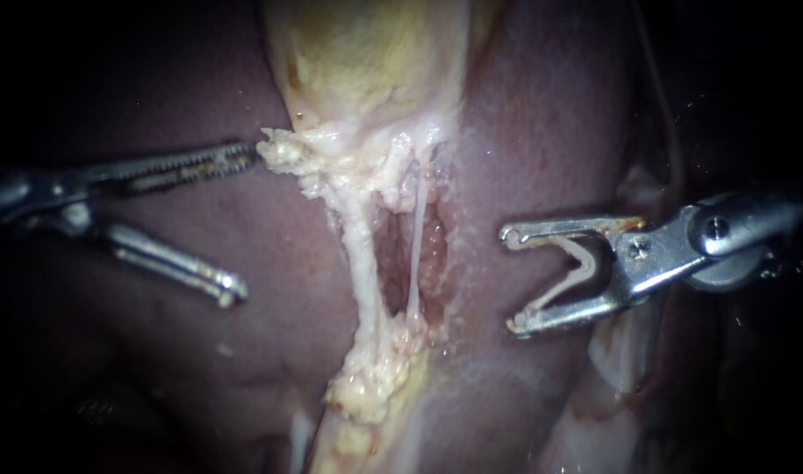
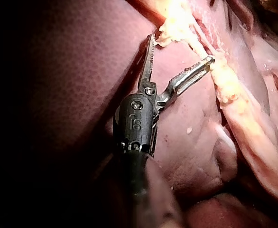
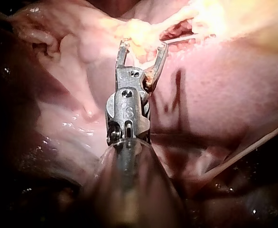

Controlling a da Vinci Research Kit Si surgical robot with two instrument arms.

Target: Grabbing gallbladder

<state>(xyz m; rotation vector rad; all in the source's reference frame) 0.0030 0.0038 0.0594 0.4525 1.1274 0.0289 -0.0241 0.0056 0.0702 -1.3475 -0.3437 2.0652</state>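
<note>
The pale yellow gallbladder [image 1: 366, 61] lies at the top centre, its frayed lower edge [image 1: 283, 154] hanging to the left. Two strands run down from it: a thicker pale tube [image 1: 359, 254] and a thin one [image 1: 416, 254]. My left instrument [image 1: 243, 224] has its toothed jaws wide open; the upper jaw's tip touches the frayed edge, the lower jaw lies over the liver. In the left wrist view these jaws [image 2: 180, 49] gape just short of the yellow tissue [image 2: 177, 23]. My right instrument [image 1: 511, 281] stands open to the right of the tubes, holding an open clip; it shows again in the right wrist view [image 3: 143, 46].
Dark red liver [image 1: 199, 369] surrounds the gallbladder on both sides. A raw hollow [image 1: 392, 263] opens between the two tubes. A lump of yellow fat [image 1: 375, 377] sits where the tubes meet below. A pale V-shaped piece [image 1: 581, 263] sits deep between the right jaws.
</note>
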